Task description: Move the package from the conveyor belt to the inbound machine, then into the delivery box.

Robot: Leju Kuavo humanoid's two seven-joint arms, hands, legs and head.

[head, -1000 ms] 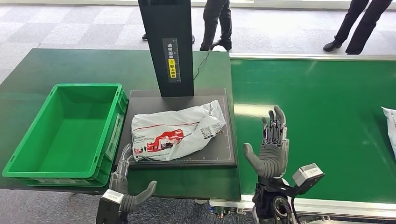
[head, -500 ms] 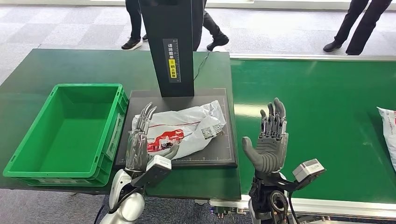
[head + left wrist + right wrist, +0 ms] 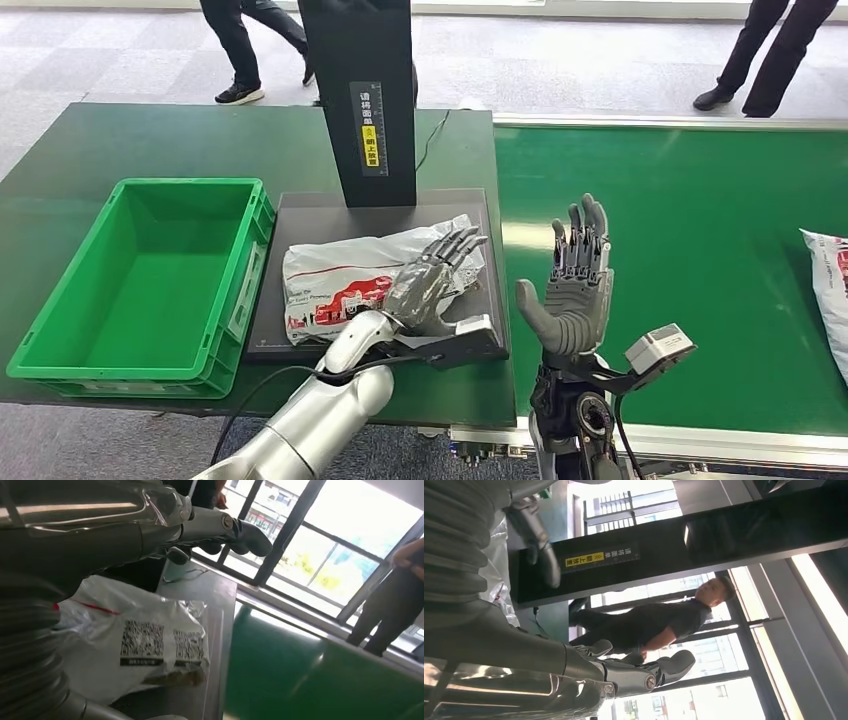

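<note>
While the package (image 3: 350, 280) is lying on the inbound machine (image 3: 470, 215), the left hand (image 3: 430, 280) is arriving over it.

Compared with a second ago, when it was hanging low at the worktop (image 3: 130, 135) edge, the left hand is now reaching across the package's right end with fingers spread, and contact cannot be confirmed. The right hand (image 3: 575, 285) is holding upright over the conveyor belt (image 3: 700, 220), palm flat, fingers apart, holding nothing. This is suggesting the transfer to the delivery box (image 3: 60, 330) is beginning. The package is a crinkled white plastic mailer, soft and glossy, bearing red print and code labels. The machine's platform is a matte black slab; the box is rigid green plastic, rectangular; a second parcel (image 3: 830, 275) is lying on the belt.
</note>
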